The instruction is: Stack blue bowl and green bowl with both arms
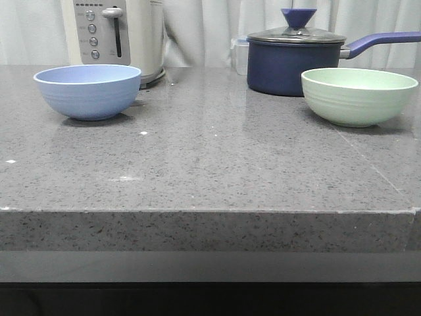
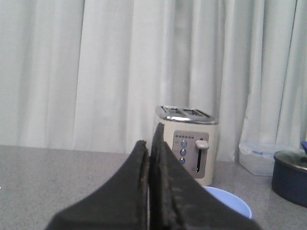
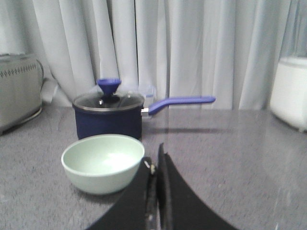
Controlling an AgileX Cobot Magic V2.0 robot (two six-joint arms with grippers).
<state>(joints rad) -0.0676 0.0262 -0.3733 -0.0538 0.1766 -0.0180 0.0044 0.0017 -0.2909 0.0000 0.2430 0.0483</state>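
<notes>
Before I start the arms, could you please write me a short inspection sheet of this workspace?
Surface: grey speckled stone counter, a few small white specks on it.
Job's things: round matte periwinkle-blue bowl on the left, round pale mint-green ridged bowl on the right; both upright, empty, far apart, not stacked.
Clutter: cream toaster behind the blue bowl; dark navy saucepan with glass lid behind the green bowl; clear plastic container beside the saucepan.
Hands: left hand shut, holding nothing; right hand shut, holding nothing; neither touches a bowl.
Cables: nothing seen.
Surroundings: pale curtain behind the counter; white appliance at the far right.
</notes>
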